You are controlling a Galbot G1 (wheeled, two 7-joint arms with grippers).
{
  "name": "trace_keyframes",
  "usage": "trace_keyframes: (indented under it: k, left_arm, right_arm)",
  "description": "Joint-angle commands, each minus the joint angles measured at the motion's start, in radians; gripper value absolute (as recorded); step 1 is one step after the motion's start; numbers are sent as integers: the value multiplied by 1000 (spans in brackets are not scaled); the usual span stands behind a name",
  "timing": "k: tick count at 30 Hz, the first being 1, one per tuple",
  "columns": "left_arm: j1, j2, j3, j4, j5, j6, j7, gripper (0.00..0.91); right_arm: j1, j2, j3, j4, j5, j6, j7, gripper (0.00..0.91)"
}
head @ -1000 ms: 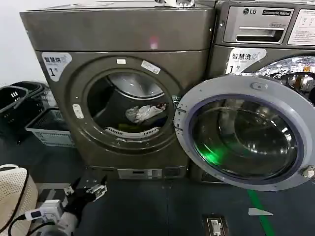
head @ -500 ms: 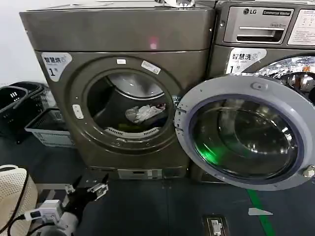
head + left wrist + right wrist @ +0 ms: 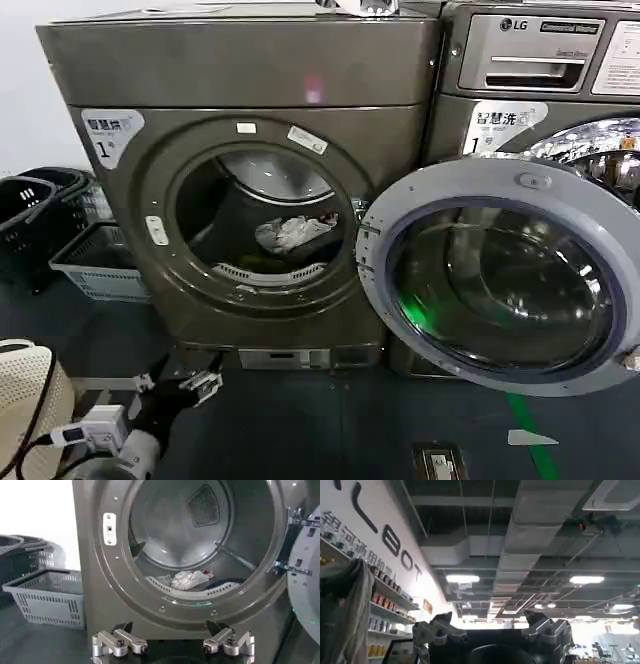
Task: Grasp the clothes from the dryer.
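The dryer [image 3: 250, 70] stands straight ahead with its round door [image 3: 500, 275] swung open to the right. Inside the drum lie the clothes: a white-grey piece [image 3: 288, 232] with a red patch, and a yellow-green bit [image 3: 258, 263] below it. The left wrist view looks into the drum [image 3: 175, 525] at the white-grey piece [image 3: 186, 578]. My left gripper [image 3: 178, 384] hangs low near the floor, in front of the dryer's lower left corner. It is open [image 3: 170, 630] and holds nothing. My right gripper [image 3: 490, 622] points up at the ceiling, open and holding nothing.
An LG-marked machine [image 3: 540, 60] stands to the right, behind the open door. A grey basket [image 3: 95, 265] and black baskets [image 3: 30, 200] sit left of the dryer. A white perforated container [image 3: 30, 395] is at my lower left.
The dryer and its door sit very slightly differently in the head view. My left gripper stays in about the same place, still open.
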Motion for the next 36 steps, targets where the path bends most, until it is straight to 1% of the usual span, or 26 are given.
trace_keyframes:
  k: [1, 36]
  left_arm:
    - [-2, 2, 1, 5, 2, 49, 1, 907]
    - [1, -1, 8, 7, 7, 49, 2, 907]
  right_arm:
    - [0, -1, 0, -5, 4, 6, 6, 907]
    - [-4, 13, 4, -9, 5, 17, 10, 907]
